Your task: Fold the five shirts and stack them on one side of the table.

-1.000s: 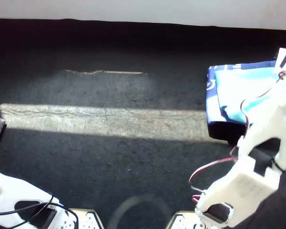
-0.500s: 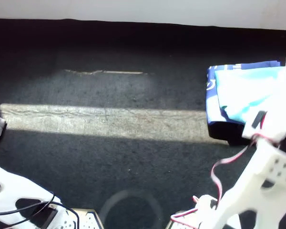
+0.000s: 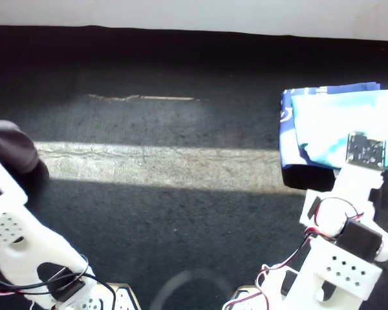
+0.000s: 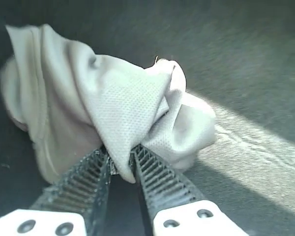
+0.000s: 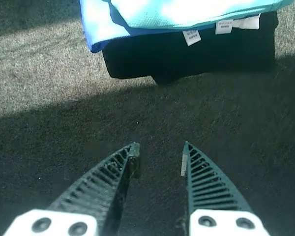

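Observation:
A crumpled grey shirt (image 4: 118, 103) hangs bunched above the dark mat, and my left gripper (image 4: 120, 162) is shut on a fold of it. In the high view the left arm (image 3: 13, 219) stands at the table's left edge, the shirt it holds looking dark beside it. A stack of folded shirts (image 3: 339, 132) sits at the right: light turquoise on top, blue under it, a black one at the bottom (image 5: 187, 54). My right gripper (image 5: 160, 152) is open well above the mat, a short way in front of the stack, with nothing between its fingers.
The table is covered by a dark mat (image 3: 181, 213) crossed by a band of sunlight (image 3: 168, 165). A pale wall edge (image 3: 194, 13) runs along the back. The arm bases and loose cables (image 3: 58, 284) sit at the front edge.
The left arm has risen and lifted the grey shirt at the left edge. The right arm has drawn back off the stack toward the front.

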Controlling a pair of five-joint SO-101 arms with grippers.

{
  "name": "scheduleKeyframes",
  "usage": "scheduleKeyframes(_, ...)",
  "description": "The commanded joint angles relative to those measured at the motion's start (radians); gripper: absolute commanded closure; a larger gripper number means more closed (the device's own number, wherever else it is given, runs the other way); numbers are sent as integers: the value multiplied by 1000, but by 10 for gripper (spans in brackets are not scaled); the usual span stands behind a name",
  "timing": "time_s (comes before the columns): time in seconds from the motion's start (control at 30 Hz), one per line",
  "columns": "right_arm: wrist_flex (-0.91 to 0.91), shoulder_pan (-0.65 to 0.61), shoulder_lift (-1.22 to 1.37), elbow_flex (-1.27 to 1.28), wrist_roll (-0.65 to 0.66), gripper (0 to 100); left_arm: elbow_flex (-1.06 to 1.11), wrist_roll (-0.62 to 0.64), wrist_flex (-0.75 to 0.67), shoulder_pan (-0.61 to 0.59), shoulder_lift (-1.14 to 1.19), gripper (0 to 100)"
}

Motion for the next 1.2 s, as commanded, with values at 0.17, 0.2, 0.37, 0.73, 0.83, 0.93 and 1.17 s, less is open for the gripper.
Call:
scheduleKeyframes(0.17, -13, -7, -77, 54, -8, 854, 317, 8, 6, 325, -412, 991)
scheduleKeyframes(0.2, -13, -7, -81, 53, -8, 854, 364, 8, 6, 371, -464, 991)
scheduleKeyframes(0.37, -7, -5, -87, 53, -8, 854, 581, 8, 6, 602, -714, 991)
scheduleKeyframes(0.73, -5, -7, -87, 53, -8, 854, 1098, 3, -51, 854, -881, 983)
scheduleKeyframes(0.83, -7, -7, -87, 53, -8, 854, 1210, 3, -109, 797, -883, 921)
scheduleKeyframes(0.93, -7, -7, -87, 53, -8, 854, 1257, 2, -127, 713, -883, 830)
scheduleKeyframes(1.17, -13, -7, -87, 53, -8, 854, 1264, -25, -5, 588, -891, 787)
